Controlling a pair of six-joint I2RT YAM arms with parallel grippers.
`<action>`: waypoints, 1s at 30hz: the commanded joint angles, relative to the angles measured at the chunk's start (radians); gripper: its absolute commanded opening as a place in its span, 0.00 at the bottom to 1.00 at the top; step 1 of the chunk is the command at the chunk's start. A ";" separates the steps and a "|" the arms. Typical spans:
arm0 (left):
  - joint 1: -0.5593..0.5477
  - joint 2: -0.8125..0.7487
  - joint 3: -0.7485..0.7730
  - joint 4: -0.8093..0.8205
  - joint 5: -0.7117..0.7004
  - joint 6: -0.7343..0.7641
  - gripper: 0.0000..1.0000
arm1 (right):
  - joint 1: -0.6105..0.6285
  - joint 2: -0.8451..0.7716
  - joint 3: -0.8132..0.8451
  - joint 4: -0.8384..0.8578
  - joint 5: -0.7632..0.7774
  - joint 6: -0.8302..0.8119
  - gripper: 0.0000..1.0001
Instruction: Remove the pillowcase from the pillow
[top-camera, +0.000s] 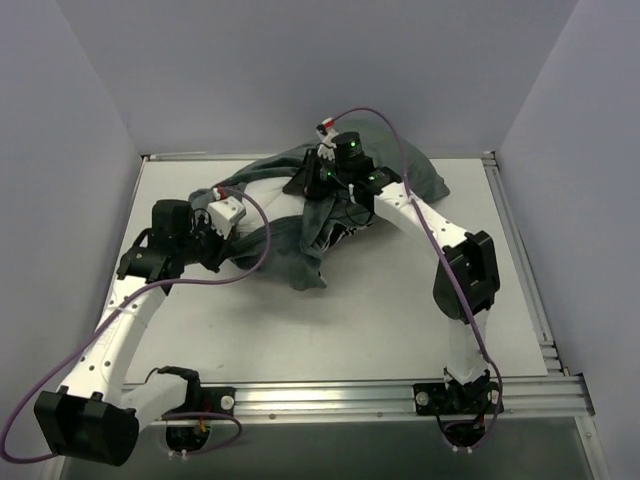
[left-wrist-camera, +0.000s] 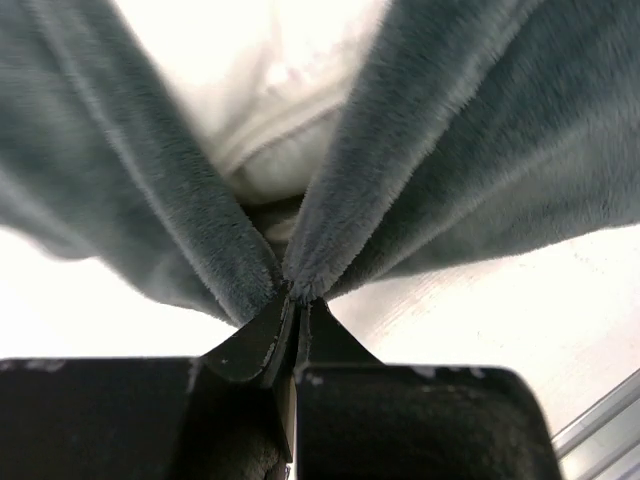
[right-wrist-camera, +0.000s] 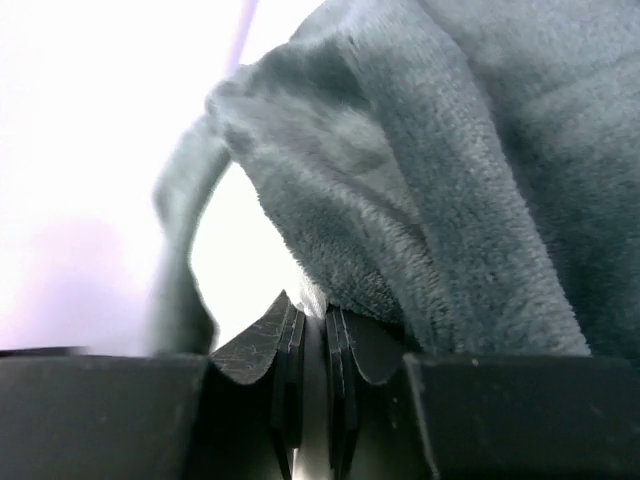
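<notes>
Dark grey plush pillowcase (top-camera: 300, 262) rumpled and stretched open; plain white pillow (left-wrist-camera: 270, 90) shows between its edges.

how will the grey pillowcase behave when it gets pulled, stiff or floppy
Likely floppy: the pillowcase drapes in soft folds from where the left gripper pinches it. Probably light, and its plush nap should grip rather than slip. It may drag on the pillow showing between the folds.
</notes>
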 joint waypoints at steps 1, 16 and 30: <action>0.003 -0.021 -0.033 -0.057 0.057 0.130 0.02 | -0.116 -0.118 -0.017 0.390 -0.008 0.270 0.00; -0.037 0.094 -0.319 0.166 -0.153 0.339 0.02 | -0.113 -0.188 0.025 0.739 -0.052 0.643 0.00; -0.043 -0.010 0.181 -0.219 0.277 0.160 0.75 | 0.022 -0.121 -0.181 0.544 0.084 0.448 0.00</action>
